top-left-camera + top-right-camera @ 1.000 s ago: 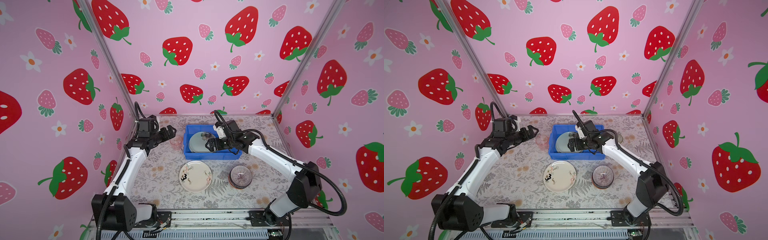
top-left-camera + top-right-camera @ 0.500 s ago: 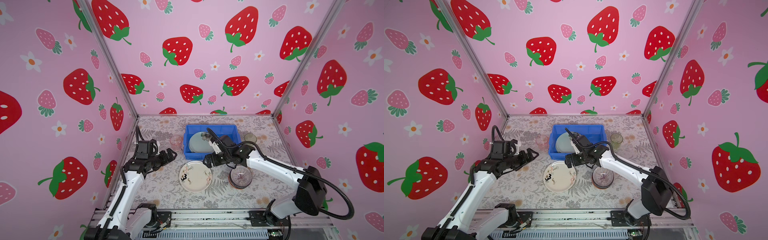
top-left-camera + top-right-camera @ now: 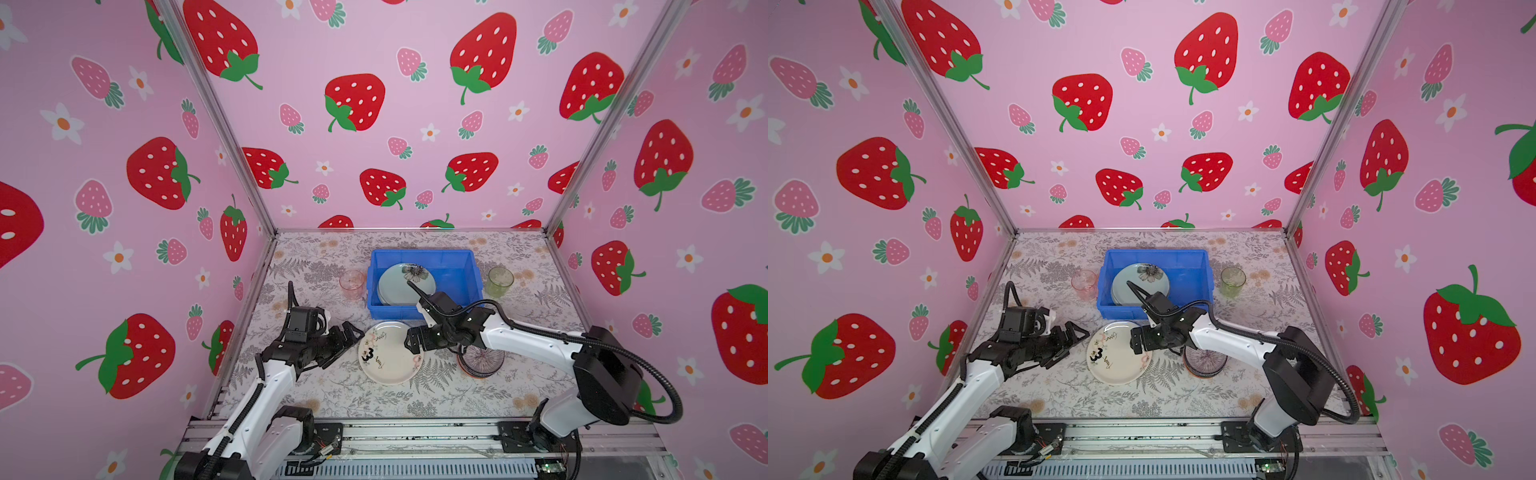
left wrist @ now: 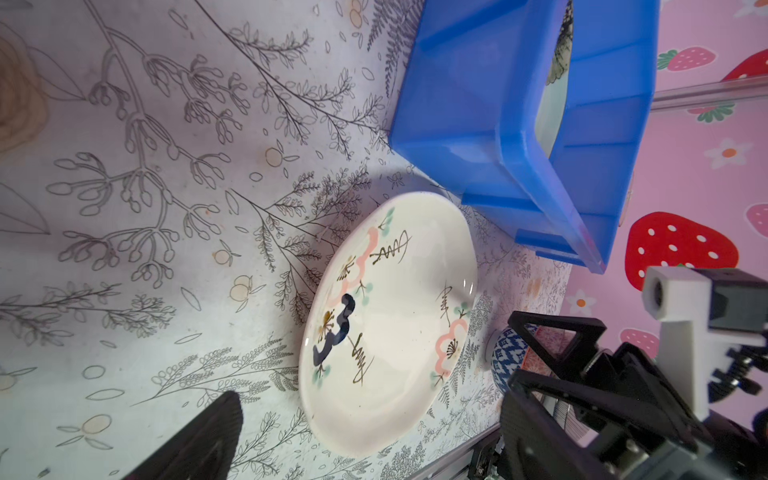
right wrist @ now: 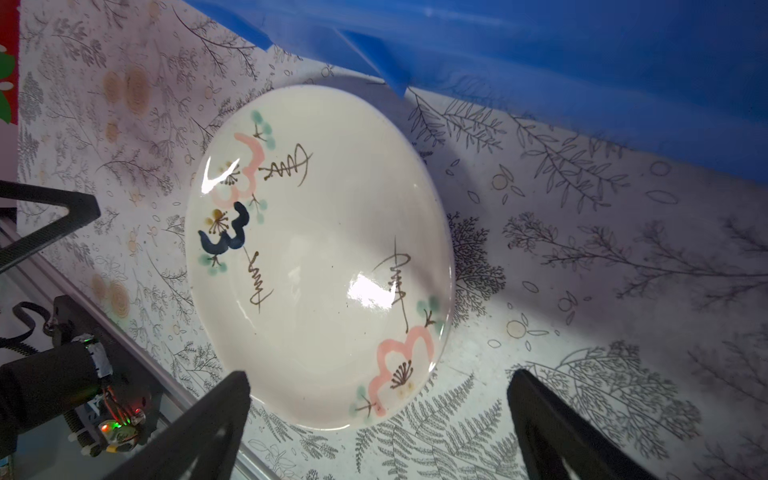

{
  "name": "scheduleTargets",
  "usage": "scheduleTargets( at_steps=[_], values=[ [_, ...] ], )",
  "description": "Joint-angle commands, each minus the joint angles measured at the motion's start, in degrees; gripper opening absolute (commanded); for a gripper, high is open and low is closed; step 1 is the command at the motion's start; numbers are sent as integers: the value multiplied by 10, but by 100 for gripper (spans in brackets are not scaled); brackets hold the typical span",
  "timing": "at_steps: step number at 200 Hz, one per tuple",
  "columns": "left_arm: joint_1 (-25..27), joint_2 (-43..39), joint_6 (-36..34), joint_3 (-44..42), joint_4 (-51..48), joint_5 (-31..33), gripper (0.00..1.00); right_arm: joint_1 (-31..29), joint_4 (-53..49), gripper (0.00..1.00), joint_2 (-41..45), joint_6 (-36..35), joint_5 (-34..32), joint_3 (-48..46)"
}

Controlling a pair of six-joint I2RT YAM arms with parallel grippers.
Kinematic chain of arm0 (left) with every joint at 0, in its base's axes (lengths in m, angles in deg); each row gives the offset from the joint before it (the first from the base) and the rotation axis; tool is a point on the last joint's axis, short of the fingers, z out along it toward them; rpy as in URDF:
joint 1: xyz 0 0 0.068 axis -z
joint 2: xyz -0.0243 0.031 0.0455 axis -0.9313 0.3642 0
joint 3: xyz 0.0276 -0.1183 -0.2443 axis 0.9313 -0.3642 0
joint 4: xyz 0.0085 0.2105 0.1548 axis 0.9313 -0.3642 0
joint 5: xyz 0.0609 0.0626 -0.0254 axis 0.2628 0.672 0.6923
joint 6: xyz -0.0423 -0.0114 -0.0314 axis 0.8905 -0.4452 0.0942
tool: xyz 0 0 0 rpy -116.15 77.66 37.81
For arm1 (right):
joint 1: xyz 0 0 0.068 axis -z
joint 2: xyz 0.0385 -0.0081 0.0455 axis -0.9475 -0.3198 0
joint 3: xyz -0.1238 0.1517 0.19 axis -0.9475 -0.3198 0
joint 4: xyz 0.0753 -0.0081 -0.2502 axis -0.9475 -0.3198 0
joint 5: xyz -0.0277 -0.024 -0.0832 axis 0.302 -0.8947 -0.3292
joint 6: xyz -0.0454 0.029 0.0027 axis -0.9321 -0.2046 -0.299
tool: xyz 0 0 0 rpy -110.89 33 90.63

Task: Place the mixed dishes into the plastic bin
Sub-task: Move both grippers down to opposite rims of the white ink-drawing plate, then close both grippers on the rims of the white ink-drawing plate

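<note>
From my station I see both arms low over the table (image 3: 316, 266), on either side of the cream plate (image 3: 388, 353) with the black "3", which lies flat just in front of the bin (image 3: 457, 270) and outside it. The left gripper (image 3: 347, 343) sits just beside the plate's left edge with its jaws spread wide and nothing between them. The right gripper (image 3: 412, 343) hangs over the plate's right edge, jaws equally wide; in the right wrist view the near rim of the plate (image 5: 320, 257) lies between its fingers (image 5: 208, 436), but I cannot tell whether they touch it. Inside the bin a pale green plate (image 3: 399, 284) leans toward the left wall. The pink tumbler (image 3: 352, 284) stands just left of the bin and the green tumbler (image 3: 500, 281) just right of it. The bowl stack (image 3: 482, 361) sits right of the cream plate, partly under the right arm.
</note>
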Motion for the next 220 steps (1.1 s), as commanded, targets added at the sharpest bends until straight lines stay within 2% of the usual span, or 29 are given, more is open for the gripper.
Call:
scheduleTargets(
  at_steps=[1, 80, 220],
  values=[
    [16, -7, 10, -19, 28, 11, 99, -4, 42, 99, -15, 19, 11, -8],
    [38, 19, 10, -45, 66, 35, 99, -4, 61, 99, -77, 13, 19, 7],
    [48, 92, 17, -53, 140, 23, 99, -11, 78, 99, -100, 16, 35, 30]
  ],
)
